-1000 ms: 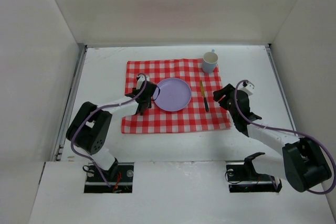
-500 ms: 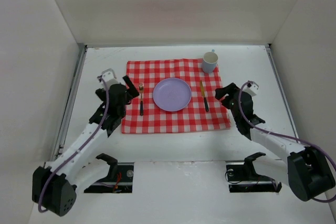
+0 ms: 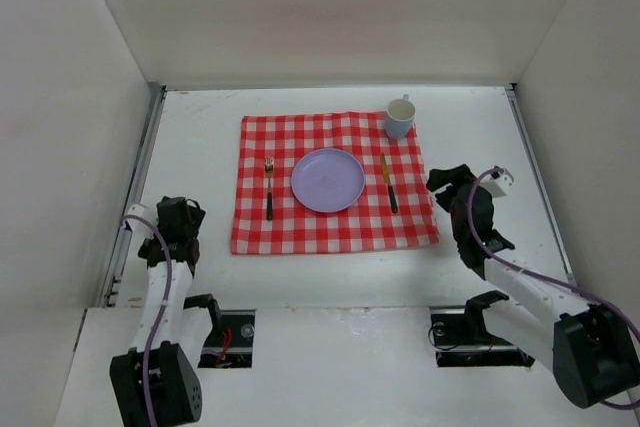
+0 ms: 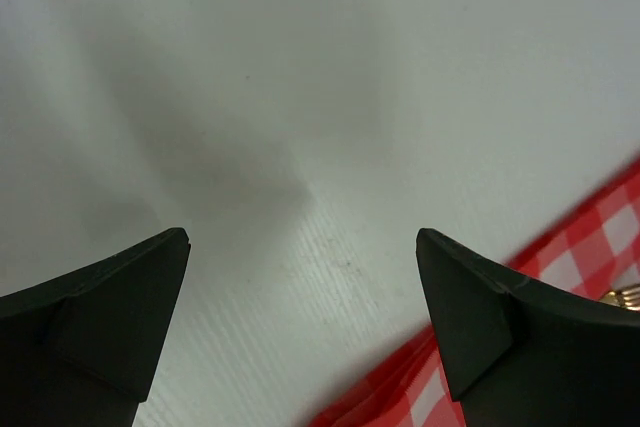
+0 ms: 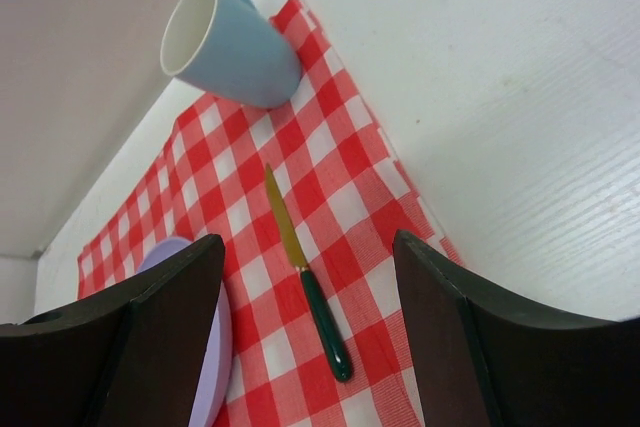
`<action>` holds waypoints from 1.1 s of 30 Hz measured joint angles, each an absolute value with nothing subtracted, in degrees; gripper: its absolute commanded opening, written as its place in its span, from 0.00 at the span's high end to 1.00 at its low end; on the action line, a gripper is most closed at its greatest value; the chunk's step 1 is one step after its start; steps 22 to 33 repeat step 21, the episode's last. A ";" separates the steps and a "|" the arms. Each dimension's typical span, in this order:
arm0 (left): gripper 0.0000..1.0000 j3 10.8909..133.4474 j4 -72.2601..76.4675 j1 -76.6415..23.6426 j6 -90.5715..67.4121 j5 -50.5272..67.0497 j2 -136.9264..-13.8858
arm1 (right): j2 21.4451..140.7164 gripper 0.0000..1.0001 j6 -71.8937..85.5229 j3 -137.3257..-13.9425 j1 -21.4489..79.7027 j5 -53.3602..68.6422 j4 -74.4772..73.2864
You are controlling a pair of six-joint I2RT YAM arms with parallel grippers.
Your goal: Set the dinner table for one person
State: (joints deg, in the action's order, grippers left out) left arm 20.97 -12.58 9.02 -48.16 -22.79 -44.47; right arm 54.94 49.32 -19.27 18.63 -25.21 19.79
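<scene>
The dinner table (image 3: 200,137) is a white tabletop carrying a red-and-white checked cloth (image 3: 335,232). On the cloth lie a lilac plate (image 3: 328,180), a dark-handled fork (image 3: 269,190) to its left and a green-handled knife (image 3: 388,184) to its right. A light blue mug (image 3: 399,118) stands at the cloth's far right corner. My left gripper (image 3: 178,215) is open and empty over bare table, left of the cloth's near corner (image 4: 580,247). My right gripper (image 3: 440,183) is open and empty just off the cloth's right edge, with the knife (image 5: 305,272) showing between its fingers (image 5: 150,337).
Metal rails run along the table's left (image 3: 140,177) and right (image 3: 530,167) edges. White walls close in the back and both sides. The arm bases sit in cutouts at the near edge (image 3: 320,332).
My left gripper let go of the fork beside the plate, opened wide and drew back to the near left. The right gripper backed off slightly to the right.
</scene>
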 measured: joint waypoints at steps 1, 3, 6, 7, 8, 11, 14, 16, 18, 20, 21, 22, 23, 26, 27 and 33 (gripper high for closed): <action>0.00 20.78 -12.71 10.13 -48.71 -22.04 -45.58 | 54.68 0.26 49.43 -19.07 18.35 -25.58 19.84; 0.00 20.56 -12.69 11.42 -49.58 -20.93 -47.57 | 54.70 0.26 49.76 -18.87 18.20 -26.20 19.79; 0.00 20.43 -11.73 11.51 -50.35 -19.97 -49.08 | 56.07 0.26 49.98 -18.85 18.17 -26.41 20.01; 0.00 20.29 -11.11 11.27 -50.59 -19.86 -49.21 | 56.73 0.26 49.98 -18.85 18.17 -26.44 20.03; 0.00 20.23 -10.66 11.16 -50.94 -19.66 -49.28 | 57.52 0.27 50.00 -18.85 18.17 -26.46 20.01; 0.00 20.23 -9.15 10.68 -51.44 -19.44 -49.65 | 58.54 0.27 50.43 -18.85 18.17 -26.46 19.84; 0.00 20.23 -8.40 10.59 -51.62 -19.25 -50.24 | 57.91 0.27 50.87 -18.83 18.15 -26.48 19.94; 0.00 20.23 -8.12 10.37 -51.79 -19.22 -50.43 | 57.25 0.27 51.03 -18.79 18.04 -26.50 20.01; 0.00 20.23 -7.46 9.98 -51.81 -19.22 -50.94 | 56.88 0.27 51.13 -18.76 18.02 -26.55 20.12; 0.00 20.25 -6.85 8.99 -51.79 -19.14 -51.77 | 56.95 0.27 51.24 -18.76 18.02 -26.55 20.12; 0.00 20.25 -6.66 8.12 -51.75 -19.20 -52.10 | 57.08 0.27 51.24 -18.79 18.02 -26.52 20.16; 0.00 20.25 -6.66 8.12 -51.75 -19.20 -52.10 | 57.08 0.27 51.24 -18.79 18.02 -26.52 20.16; 0.00 20.25 -6.66 8.12 -51.75 -19.20 -52.10 | 57.08 0.27 51.24 -18.79 18.02 -26.52 20.16; 0.00 20.25 -6.66 8.12 -51.75 -19.20 -52.10 | 57.08 0.27 51.24 -18.79 18.02 -26.52 20.16; 0.00 20.25 -6.66 8.12 -51.75 -19.20 -52.10 | 57.08 0.27 51.24 -18.79 18.02 -26.52 20.16; 0.00 20.25 -6.66 8.12 -51.75 -19.20 -52.10 | 57.08 0.27 51.24 -18.79 18.02 -26.52 20.16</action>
